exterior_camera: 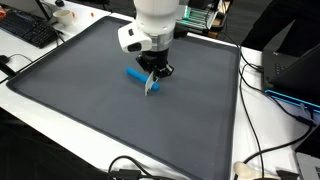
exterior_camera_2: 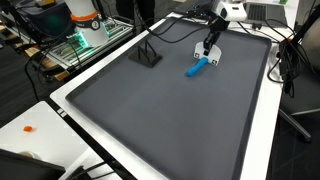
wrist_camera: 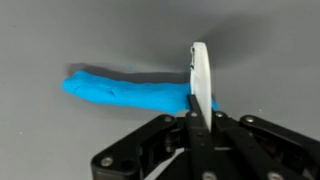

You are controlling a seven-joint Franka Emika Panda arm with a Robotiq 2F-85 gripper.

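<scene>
My gripper [wrist_camera: 197, 100] is shut on a thin white flat tool, like a small plastic knife [wrist_camera: 199, 68], held edge-on. Its tip is at the right end of a blue roll of clay-like material [wrist_camera: 130, 92] lying on the dark grey mat. In both exterior views the gripper [exterior_camera: 156, 76] [exterior_camera_2: 208, 51] hangs just above the mat, with the white tool [exterior_camera: 151, 86] pointing down at one end of the blue roll [exterior_camera: 135, 75] [exterior_camera_2: 196, 68]. I cannot tell whether the tool touches the roll.
The dark grey mat [exterior_camera: 120, 120] [exterior_camera_2: 160, 120] covers a white table. A black stand [exterior_camera_2: 146, 52] sits near the mat's far edge. A keyboard [exterior_camera: 28, 30] and cables [exterior_camera: 262, 110] lie beside the mat. A small orange item [exterior_camera_2: 29, 128] rests on the white table.
</scene>
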